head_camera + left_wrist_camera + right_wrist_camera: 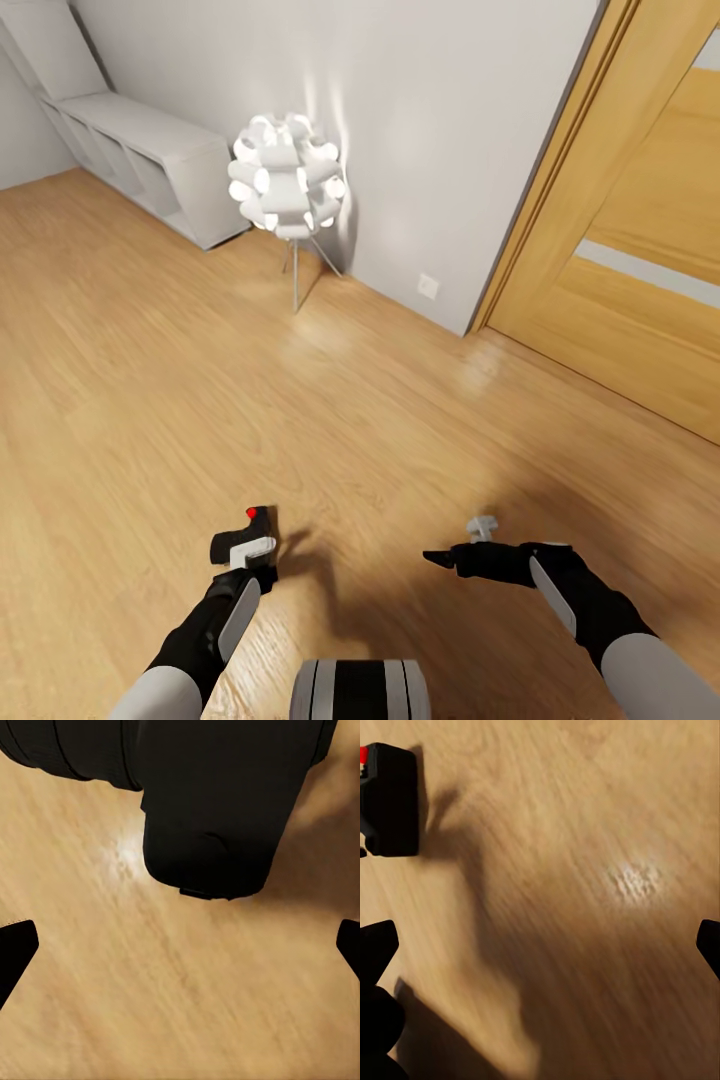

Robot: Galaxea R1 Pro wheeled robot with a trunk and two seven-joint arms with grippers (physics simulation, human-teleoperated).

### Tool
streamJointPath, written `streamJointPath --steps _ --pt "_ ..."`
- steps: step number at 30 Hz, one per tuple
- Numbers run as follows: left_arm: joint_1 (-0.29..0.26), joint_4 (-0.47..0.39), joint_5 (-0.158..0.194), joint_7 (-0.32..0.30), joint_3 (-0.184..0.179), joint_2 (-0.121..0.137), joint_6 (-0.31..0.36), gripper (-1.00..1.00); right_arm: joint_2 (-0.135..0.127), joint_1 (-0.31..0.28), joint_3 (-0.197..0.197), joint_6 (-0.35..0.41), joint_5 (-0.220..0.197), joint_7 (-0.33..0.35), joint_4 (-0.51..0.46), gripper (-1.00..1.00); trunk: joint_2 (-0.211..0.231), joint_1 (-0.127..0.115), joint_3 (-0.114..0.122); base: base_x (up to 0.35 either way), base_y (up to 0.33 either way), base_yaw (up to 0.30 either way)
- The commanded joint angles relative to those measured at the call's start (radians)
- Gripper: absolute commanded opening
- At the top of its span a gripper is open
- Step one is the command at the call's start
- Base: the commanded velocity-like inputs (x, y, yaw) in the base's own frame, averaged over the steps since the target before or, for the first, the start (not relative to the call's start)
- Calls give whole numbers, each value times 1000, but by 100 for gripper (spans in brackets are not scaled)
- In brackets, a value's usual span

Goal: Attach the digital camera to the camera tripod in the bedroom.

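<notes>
Head view: light wood floor (150, 400) fills most of the frame. Upper centre, a white ball-cluster lamp (288, 175) on thin metal legs, lit, stands close to the grey-white wall (440, 120). Upper left, a low white open-cubby shelf unit (150, 165) runs along the wall. Small white wall outlet (428, 286) low on the wall, right of the lamp. Right edge, a wooden door (640, 300) with a pale horizontal strip, set in a wood frame.

Left gripper (245, 545), lower left of centre, is open and empty beside the digital camera (245, 530): small black box, red dot at its top. In the left wrist view the camera (217, 802) is a large dark mass across the upper part of the frame, close to the lens, with the black fingertips (15, 949) at the two side edges, spread wide. The gripper is open and does not clamp the camera.

Right gripper (440, 557), lower right of centre, points toward frame left; nothing held. The right wrist view has its fingertips (376, 945) at opposite edges, wide apart, bare floor between. The camera (390, 799) appears upper left there, with arm shadows across the boards.

Robot trunk (360, 690) at bottom centre. Nothing stands on the floor between the arms and the lamp. No readable writing or brand marks anywhere.
</notes>
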Motion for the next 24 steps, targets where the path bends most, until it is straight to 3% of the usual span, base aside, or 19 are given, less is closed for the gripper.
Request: streamJointPath --steps 1,7,21,24 --pt "0 -2 8 6 1 -1 3 100 -1 0 4 8 -10 -2 -1 100 -1 0 -5 0 0 0" --pt "0 -5 8 6 1 -1 3 100 -2 0 4 7 -10 -2 -2 100 -2 3 -28 0 0 0" --pt "0 -11 8 9 2 -1 5 100 -11 -1 3 10 -11 7 -2 100 -2 3 -28 0 0 0" --pt "0 -11 8 9 2 -2 5 100 -12 0 3 10 -10 17 -2 100 -3 4 -39 0 0 0"
